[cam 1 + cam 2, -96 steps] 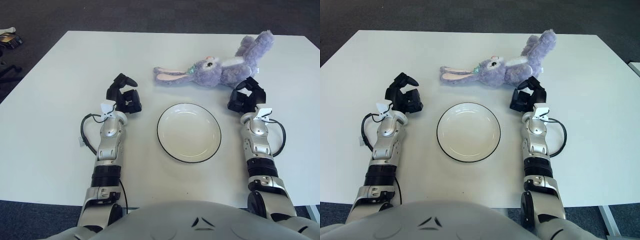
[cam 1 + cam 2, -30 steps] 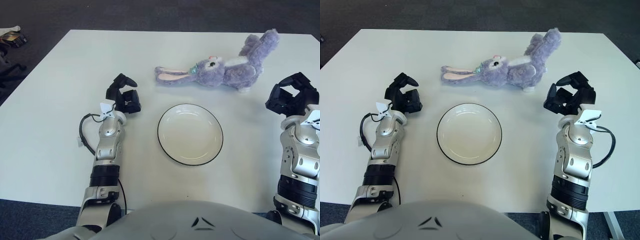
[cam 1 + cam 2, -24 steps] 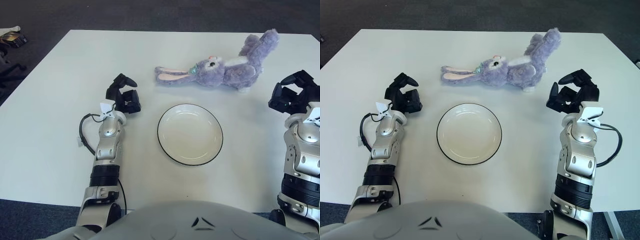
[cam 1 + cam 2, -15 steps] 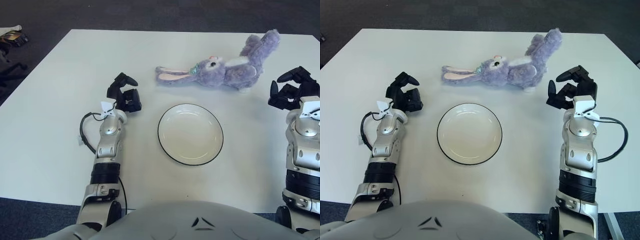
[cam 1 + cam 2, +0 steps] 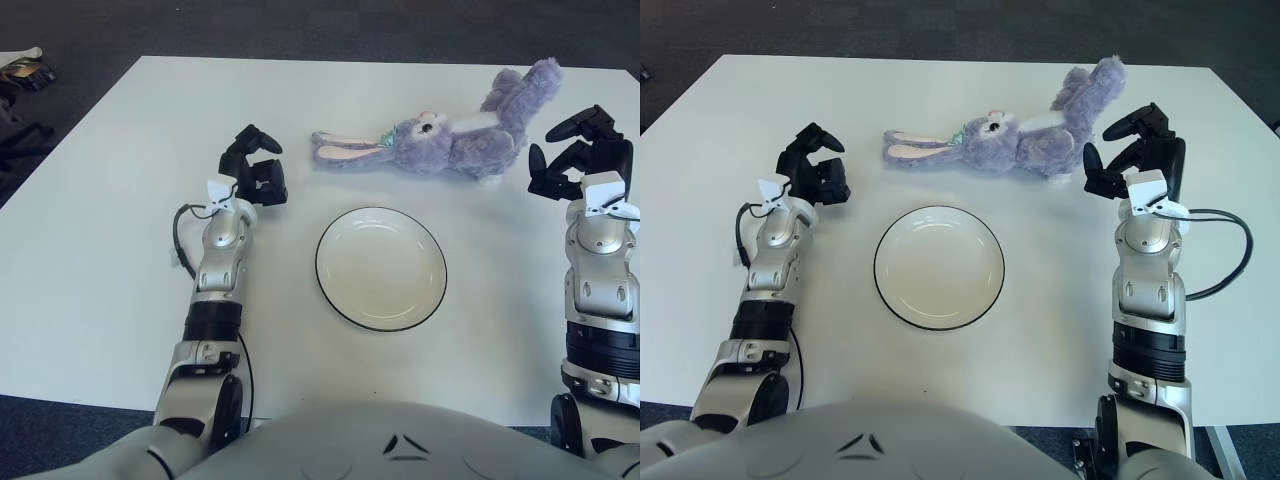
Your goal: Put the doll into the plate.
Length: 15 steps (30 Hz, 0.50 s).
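Hovering just to the right of the toy, the robot's right hand point(image 5: 1132, 152) holds its three dark fingers point(image 5: 1124, 125) spread apart with nothing between them, the fingertips pointing toward the soft purple plush rabbit doll point(image 5: 1018, 137) but not plainly touching it (the gap between fingertips and fur is too narrow to judge with certainty). Its silver forearm runs back down the right side of the white rectangular table point(image 5: 940, 90), with a black cable looping off the wrist. The doll lies on its side on the far part of the table, long pink-lined ears stretched out to the left, its legs angled up toward the far right corner. Nearer the robot, and apart from the doll, sits the round white plate with a thin dark rim point(image 5: 939, 266), holding nothing. The left hand point(image 5: 255, 172) shows to the left of the plate and apart from it, near the tips of the doll's ears, its fingers loosely curled around nothing, with its own black cable trailing beside the forearm. Dark carpet surrounds the table.
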{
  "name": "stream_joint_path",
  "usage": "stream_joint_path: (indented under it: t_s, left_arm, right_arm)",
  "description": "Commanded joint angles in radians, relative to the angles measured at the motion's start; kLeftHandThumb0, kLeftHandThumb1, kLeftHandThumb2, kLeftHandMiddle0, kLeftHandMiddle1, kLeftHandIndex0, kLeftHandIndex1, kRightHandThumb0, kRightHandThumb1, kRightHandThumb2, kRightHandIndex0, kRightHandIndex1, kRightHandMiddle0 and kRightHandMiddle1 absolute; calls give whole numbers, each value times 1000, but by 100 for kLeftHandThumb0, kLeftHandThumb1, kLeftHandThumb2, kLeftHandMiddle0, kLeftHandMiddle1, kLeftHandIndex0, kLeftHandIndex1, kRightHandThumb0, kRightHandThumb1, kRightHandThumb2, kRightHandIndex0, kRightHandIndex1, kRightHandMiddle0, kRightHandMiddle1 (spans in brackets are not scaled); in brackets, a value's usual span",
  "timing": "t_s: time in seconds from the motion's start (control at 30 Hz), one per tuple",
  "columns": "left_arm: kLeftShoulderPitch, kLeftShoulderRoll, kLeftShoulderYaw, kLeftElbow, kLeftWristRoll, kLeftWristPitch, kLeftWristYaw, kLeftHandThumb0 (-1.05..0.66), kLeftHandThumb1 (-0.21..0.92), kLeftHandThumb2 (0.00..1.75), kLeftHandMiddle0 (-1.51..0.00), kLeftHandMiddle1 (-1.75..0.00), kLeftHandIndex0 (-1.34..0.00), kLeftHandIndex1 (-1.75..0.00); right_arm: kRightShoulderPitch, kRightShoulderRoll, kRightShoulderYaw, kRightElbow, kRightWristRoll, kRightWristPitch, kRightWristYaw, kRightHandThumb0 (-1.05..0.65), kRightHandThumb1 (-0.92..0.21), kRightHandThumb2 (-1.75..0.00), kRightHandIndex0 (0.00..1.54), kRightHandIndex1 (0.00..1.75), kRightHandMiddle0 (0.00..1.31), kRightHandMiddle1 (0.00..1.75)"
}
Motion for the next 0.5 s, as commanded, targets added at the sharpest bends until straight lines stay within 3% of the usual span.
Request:
stream_joint_path:
  t_s: [0.0,0.2,0.37,0.43,0.47]
  left_arm:
    - [-85,18,-10,85,-4,-45,-39,-51,23,143,-133,-175,-68,-175]
    - [-158,28,-20,171,2,-90,-71,-51,24,141,-133,-175,-68,-175]
    - [-221,16,-39,213,8,-82,-76,-51,24,141,-134,-175,-67,-175]
    - [-242,10,-45,233,7,-83,-79,-51,25,141,-134,-175,-67,-175]
    - [-249,8,-47,242,7,-85,-80,-51,25,140,-134,-175,-67,-175]
  right_arm:
    - [-5,-25,11,-24,-60,10,-10,-1,-27,-137,68,169,42,175]
    - [-18,-84,15,44,-123,-22,-2,-1,-43,-114,60,159,31,175]
    - [-21,-161,37,112,-230,-45,-28,-1,-69,-82,42,160,15,175]
    - [-16,-179,45,110,-263,-49,-33,-18,-74,-75,31,158,21,175]
    - [-13,-186,47,107,-274,-51,-34,-36,-67,-81,26,155,13,168]
